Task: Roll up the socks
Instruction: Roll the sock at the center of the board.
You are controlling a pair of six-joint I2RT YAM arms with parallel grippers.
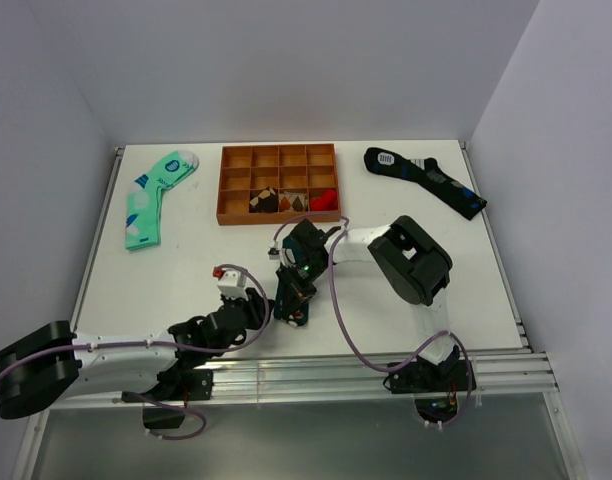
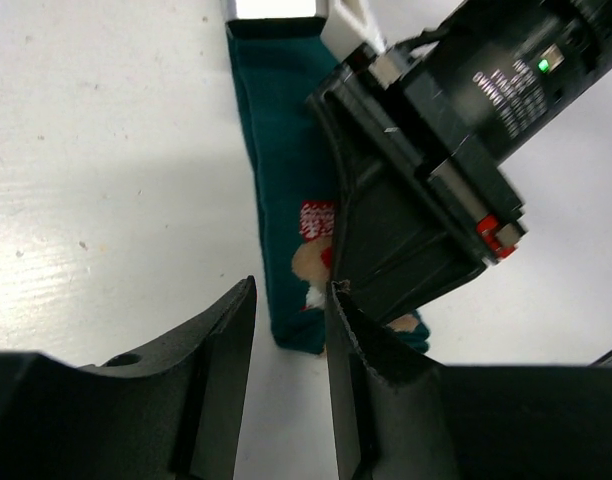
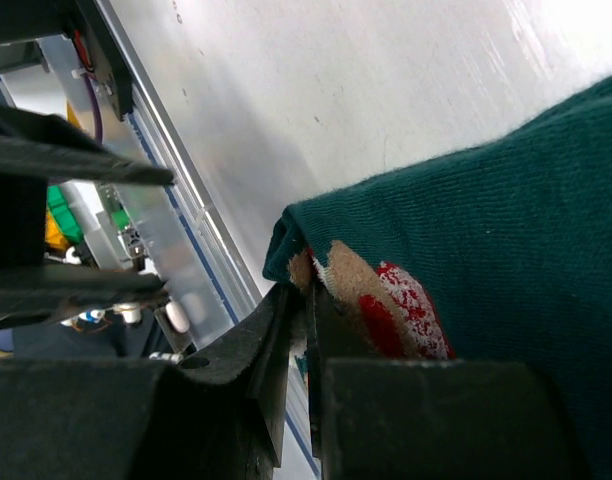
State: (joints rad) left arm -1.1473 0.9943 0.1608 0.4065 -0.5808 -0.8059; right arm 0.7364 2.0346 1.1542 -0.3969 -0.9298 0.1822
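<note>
Left pincer [image 2: 291, 290] matte black; right arm [image 1: 411, 260] black-white; lilac cable [image 1: 336, 300]; green LED [image 2: 542, 66].

Socks [image 2: 281, 150] were dark teal-green, finely ribbed; small figure near one end showed red, white and tan; mint sock [image 1: 149, 200] was pale green with white and blue patterns; black sock [image 1: 431, 180] carried blue patches and a white label; tray [image 1: 278, 148] was orange-brown; counter [image 1: 186, 270] was white; jaws were black.

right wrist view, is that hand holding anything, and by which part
Yes: the right hand is shut on the socks, pinching the fabric at the end edge beside the cartoon figure. The left hand is open, holding nothing.
</note>
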